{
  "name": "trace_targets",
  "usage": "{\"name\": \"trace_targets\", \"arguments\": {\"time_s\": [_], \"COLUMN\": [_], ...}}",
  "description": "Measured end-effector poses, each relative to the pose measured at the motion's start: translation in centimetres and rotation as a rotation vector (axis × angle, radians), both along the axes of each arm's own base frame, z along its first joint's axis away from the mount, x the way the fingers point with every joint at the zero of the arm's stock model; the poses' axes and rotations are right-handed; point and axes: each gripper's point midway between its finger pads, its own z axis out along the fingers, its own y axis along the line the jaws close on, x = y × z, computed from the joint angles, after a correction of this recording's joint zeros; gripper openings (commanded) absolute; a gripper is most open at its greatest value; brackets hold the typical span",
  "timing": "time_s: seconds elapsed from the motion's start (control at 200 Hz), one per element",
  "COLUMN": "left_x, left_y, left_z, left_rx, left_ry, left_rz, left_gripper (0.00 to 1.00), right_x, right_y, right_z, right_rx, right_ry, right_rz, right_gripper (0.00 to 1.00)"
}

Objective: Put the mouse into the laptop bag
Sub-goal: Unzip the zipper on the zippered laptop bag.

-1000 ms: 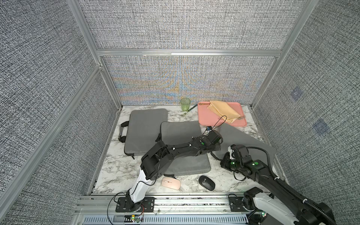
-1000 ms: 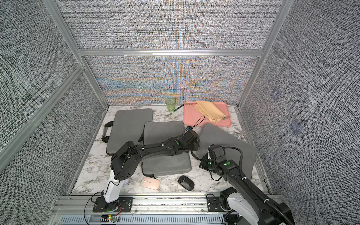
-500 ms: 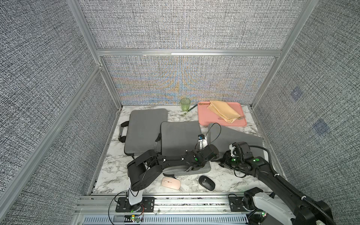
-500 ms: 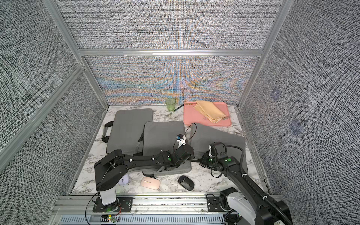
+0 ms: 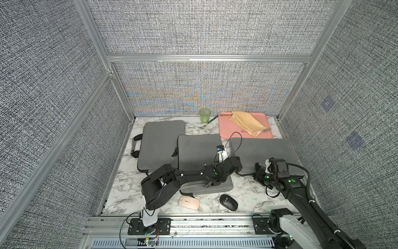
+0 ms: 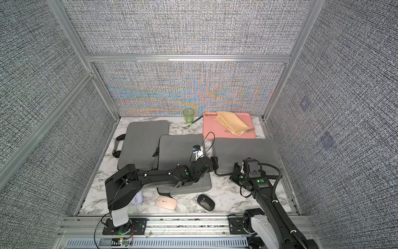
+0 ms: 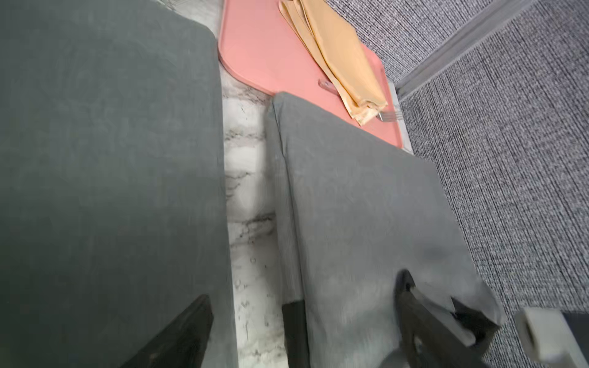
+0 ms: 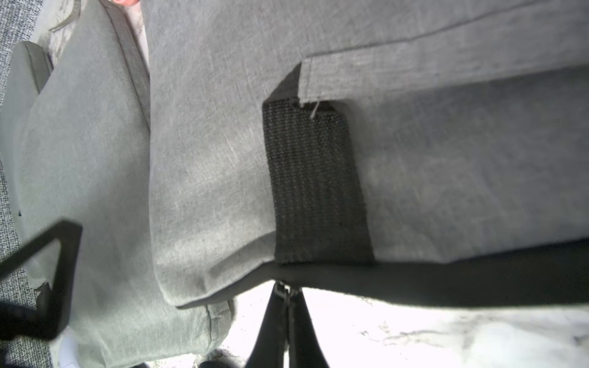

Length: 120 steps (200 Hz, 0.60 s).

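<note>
3 grey laptop bags (image 6: 146,138) (image 6: 178,151) (image 6: 245,151), 3 mice (image 6: 166,202) (image 6: 205,202) (image 6: 137,198); l jaws wide apart, r jaws pinched closed.

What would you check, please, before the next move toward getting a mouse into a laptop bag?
1. Left gripper open and empty: ok.
2. Right gripper shut at the near edge of the laptop bag nearest the right arm: ok.
3. Right gripper actually gripping that bag: cannot tell.
4. That bag gaping enough for a mouse: not ok, it lies flat and no gap shows.
5. Pink mouse and black mouse unobstructed on the marble table: ok.
</note>
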Motion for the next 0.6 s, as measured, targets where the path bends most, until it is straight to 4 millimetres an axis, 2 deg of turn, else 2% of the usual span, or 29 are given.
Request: {"name": "trace_targets", "arguments": {"time_s": [0.13, 0.215, 0.375, 0.51, 0.6], "left_x": [2.9, 4.3, 5.0, 5.4, 5.6], "left_y": [-0.1, -1.3, -4.3, -5.4, -5.9], "left_z": [-1.6, -2.1, -3.3, -5.2, -6.3], "left_rx": [0.004, 0.005, -0.002, 0.022, 0.031], "left_ry": [0.046, 0.058, 0.094, 0.131, 0.148], "left_rz": [0.010, -0.008, -0.078, -0.097, -0.100], "left_gripper": [0.91, 0.91, 0.91, 0.90, 0.84], "right_x": [-0.5, -0.6, -0.7, -0.9, -0.9], "right_y": [-0.5, -0.6, -0.5, -0.4, -0.3], "right_z": [0.3, 0.5, 0.3, 0.2, 0.4], "right_rx": [-0.010, -0.013, -0.008, 0.001, 0.004], "right_ry": [-0.020, -0.027, -0.022, -0.020, -0.033], "right_rz": [-0.016, -0.020, -0.019, -0.012, -0.011], "right_gripper": [0.00, 0.00, 0.00, 0.00, 0.00]}}
